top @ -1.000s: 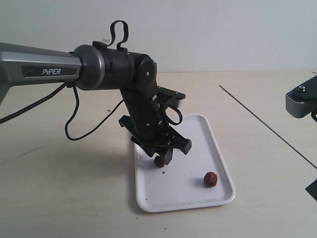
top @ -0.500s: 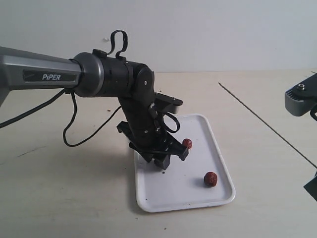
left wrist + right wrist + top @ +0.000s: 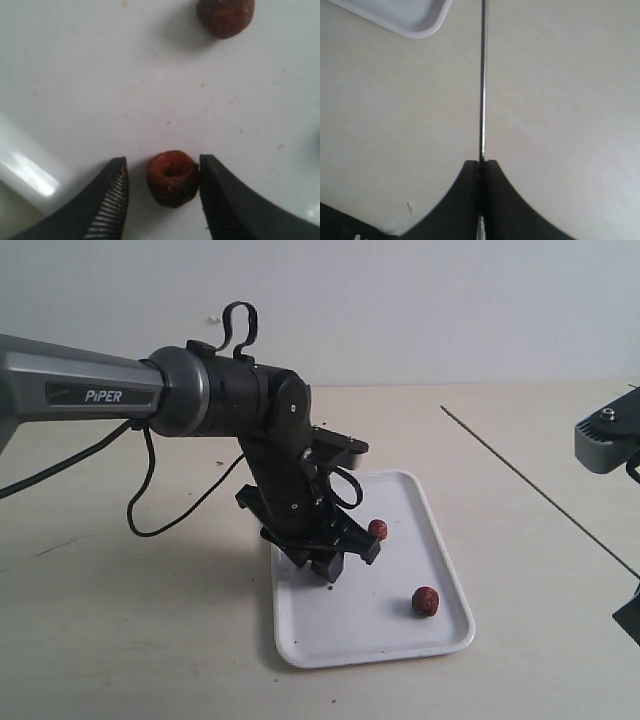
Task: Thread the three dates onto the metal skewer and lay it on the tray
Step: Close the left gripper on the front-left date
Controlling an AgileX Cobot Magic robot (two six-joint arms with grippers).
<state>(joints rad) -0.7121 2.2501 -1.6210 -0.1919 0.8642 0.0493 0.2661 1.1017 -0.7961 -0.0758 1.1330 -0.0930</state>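
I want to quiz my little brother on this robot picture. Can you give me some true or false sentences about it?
1. The left end effector is open around a date. True.
2. The right end effector is empty. False: it is shut on the metal skewer.
3. The tray is white. True.
4. A date is threaded on the metal skewer. False: the part in view is bare.

A pale beige tabletop [image 3: 120, 640] carried a white rectangular tray [image 3: 360, 630] with rounded corners and a low raised rim, which lay flat directly on it, one short end toward the exterior camera.
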